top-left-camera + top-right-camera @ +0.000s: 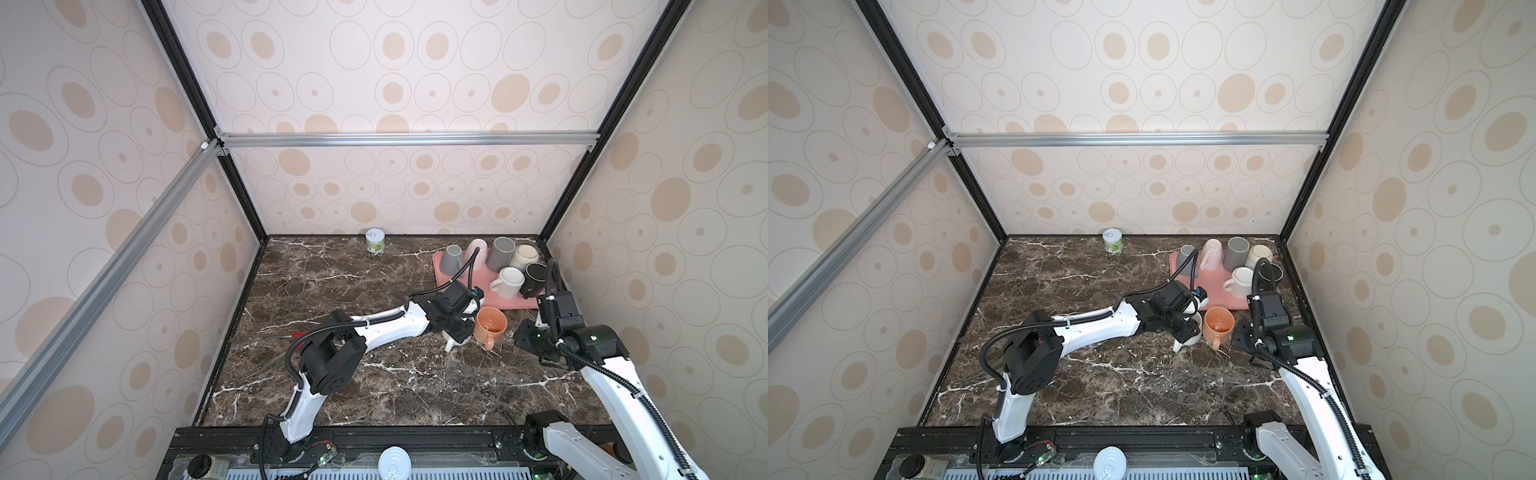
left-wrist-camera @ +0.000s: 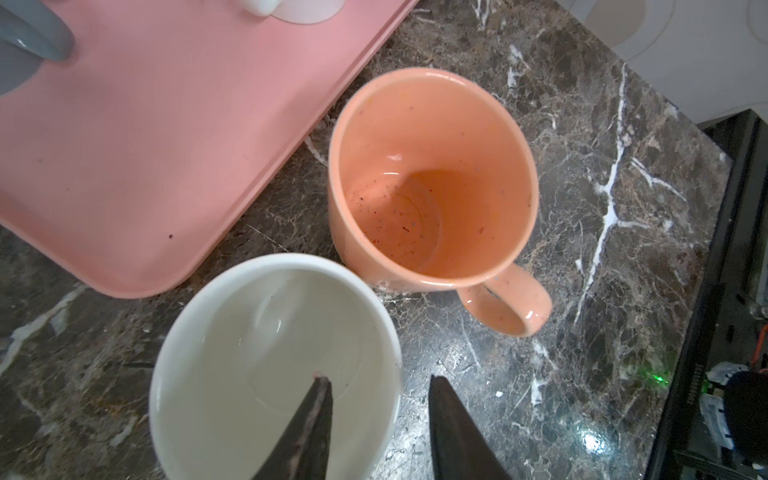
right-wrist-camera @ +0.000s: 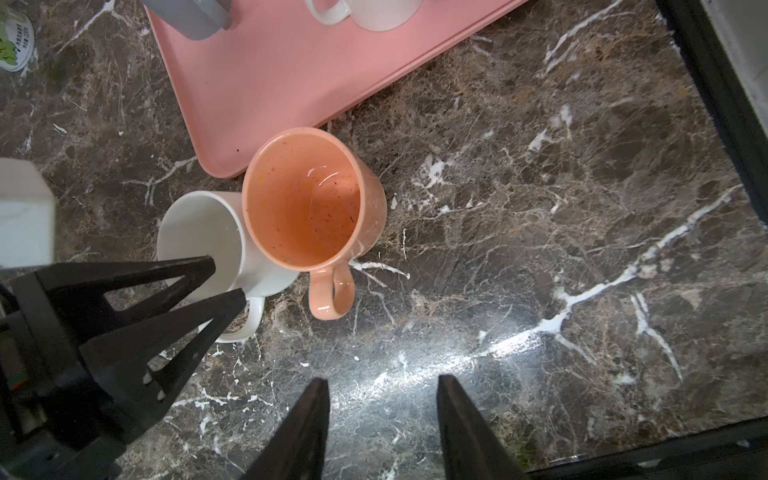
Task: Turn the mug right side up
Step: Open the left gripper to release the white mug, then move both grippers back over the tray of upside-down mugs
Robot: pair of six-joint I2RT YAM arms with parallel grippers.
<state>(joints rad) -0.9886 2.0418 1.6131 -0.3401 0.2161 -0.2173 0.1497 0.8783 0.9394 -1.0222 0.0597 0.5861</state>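
White mug [image 2: 249, 353] upright; print on green-labelled can [image 1: 375, 242] illegible

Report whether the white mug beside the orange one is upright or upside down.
Upright: the white mug stands on the countertop, open mouth up, inside empty.

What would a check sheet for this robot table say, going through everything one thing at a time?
Surface: dark marble table, white veins.
Job's things: white mug upright, beside upright orange mug, off the pink tray.
Clutter: six mugs on that tray; small jar by back wall.
End effectors: left end effector open, astride white mug's rim; right end effector open, empty.
Cables: black hoses loop along both arms.
Surroundings: spotted walls, metal frame.
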